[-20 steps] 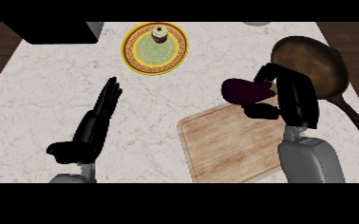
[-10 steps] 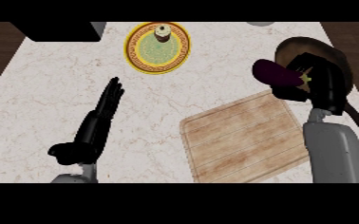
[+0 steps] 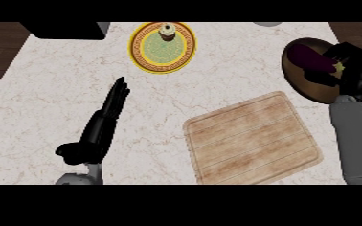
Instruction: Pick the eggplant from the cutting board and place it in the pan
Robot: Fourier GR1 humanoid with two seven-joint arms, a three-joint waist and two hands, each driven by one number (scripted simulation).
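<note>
Eggplant in right hand — prob. over pan.

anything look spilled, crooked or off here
Nothing spilled or damaged. The cutting board lies askew to the counter edge, bare. The eggplant is over the pan, in the right hand.

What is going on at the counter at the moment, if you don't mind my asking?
The robot's right hand is curled around a purple eggplant and holds it over the brown pan at the right edge of the counter. The wooden cutting board it belongs to now has nothing on it. The left hand rests open on the counter, fingers straight. Further back sits a yellow-rimmed plate with a small cupcake on it.
</note>
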